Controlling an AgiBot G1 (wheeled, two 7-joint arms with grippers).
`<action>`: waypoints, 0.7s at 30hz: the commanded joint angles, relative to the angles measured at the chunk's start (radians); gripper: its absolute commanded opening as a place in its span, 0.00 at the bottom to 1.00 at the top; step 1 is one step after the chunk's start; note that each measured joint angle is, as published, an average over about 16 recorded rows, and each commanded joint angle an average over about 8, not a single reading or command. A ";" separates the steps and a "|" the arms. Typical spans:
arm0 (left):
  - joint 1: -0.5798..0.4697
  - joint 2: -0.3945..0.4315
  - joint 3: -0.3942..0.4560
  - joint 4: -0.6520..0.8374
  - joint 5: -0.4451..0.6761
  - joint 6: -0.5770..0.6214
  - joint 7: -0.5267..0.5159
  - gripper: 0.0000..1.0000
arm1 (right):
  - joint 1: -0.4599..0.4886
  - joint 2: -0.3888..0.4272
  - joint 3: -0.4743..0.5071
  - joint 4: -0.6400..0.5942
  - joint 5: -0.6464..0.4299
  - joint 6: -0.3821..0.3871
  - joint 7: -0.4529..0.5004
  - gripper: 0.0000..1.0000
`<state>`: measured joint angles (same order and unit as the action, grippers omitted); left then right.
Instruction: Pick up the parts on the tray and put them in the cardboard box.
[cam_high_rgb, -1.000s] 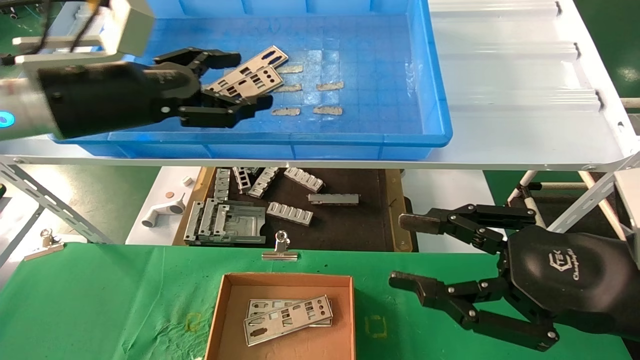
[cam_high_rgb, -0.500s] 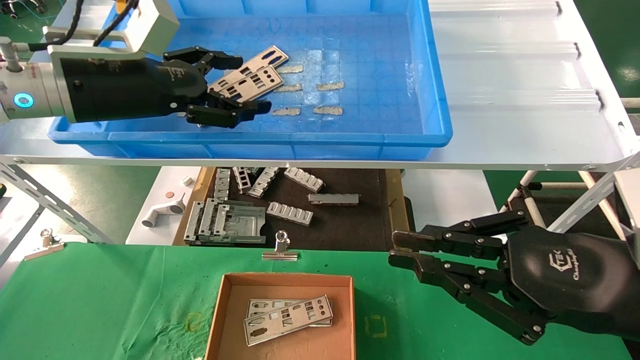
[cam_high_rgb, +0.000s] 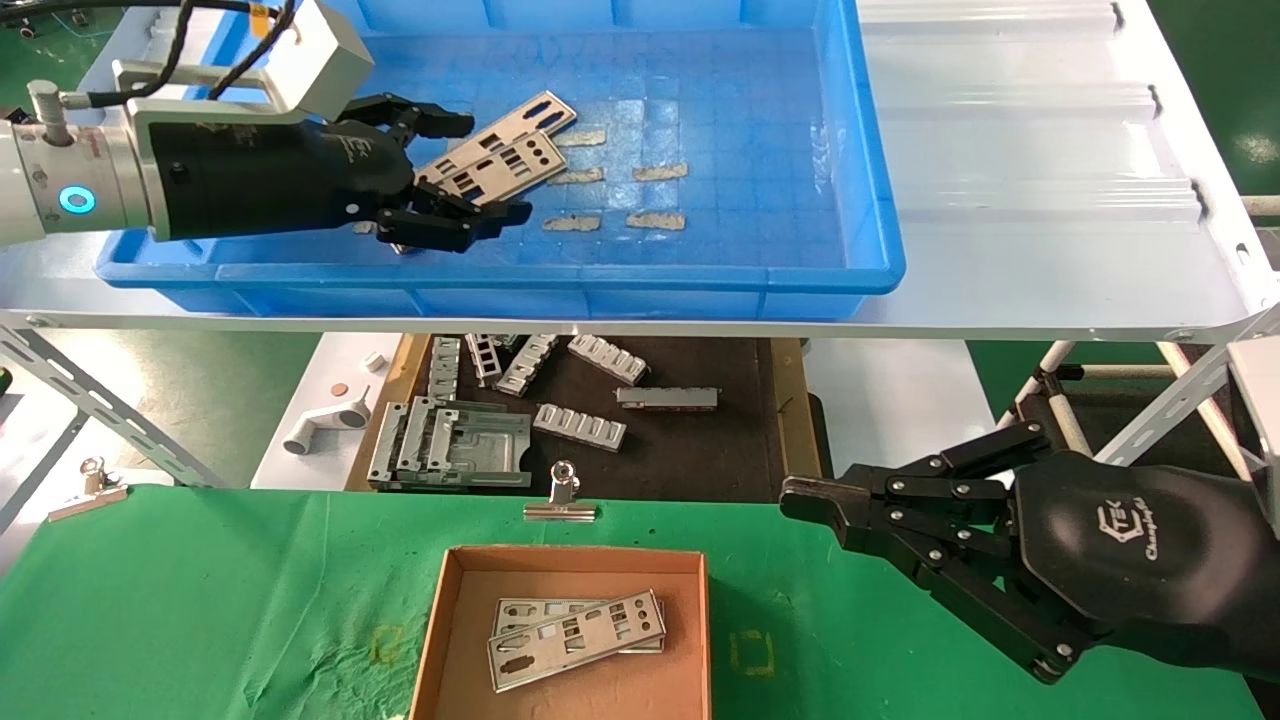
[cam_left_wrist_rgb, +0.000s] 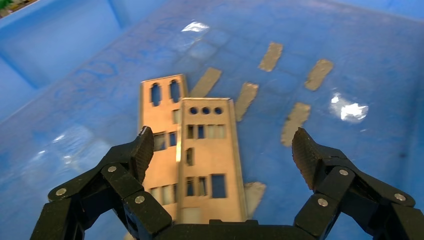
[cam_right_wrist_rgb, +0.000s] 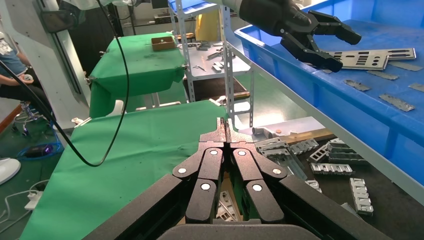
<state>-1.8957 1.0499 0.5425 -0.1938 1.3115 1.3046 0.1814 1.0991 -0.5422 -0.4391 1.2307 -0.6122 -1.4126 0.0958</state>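
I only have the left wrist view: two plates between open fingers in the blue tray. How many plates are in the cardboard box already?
Observer: Two plates, overlapped, lie in the cardboard box.
Operator: Where's the right gripper?
Observer: Right of the box, above the green cloth, fingers shut.
Operator: More plates elsewhere in the tray?
Observer: None visible, only tape strips; the left arm hides one corner.

Bare tray (cam_high_rgb: 760, 150) floor lies open beside the two parts (cam_high_rgb: 505, 150); only its raised rim intervenes.
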 joint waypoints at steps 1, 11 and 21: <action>-0.007 0.005 0.002 0.018 0.005 -0.008 0.016 1.00 | 0.000 0.000 0.000 0.000 0.000 0.000 0.000 0.00; -0.021 0.025 0.002 0.082 0.007 -0.026 0.069 0.34 | 0.000 0.000 0.000 0.000 0.000 0.000 0.000 0.00; -0.032 0.035 0.000 0.119 0.005 -0.037 0.107 0.00 | 0.000 0.000 0.000 0.000 0.000 0.000 0.000 0.00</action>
<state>-1.9273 1.0850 0.5426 -0.0755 1.3164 1.2677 0.2868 1.0991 -0.5422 -0.4391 1.2307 -0.6122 -1.4125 0.0958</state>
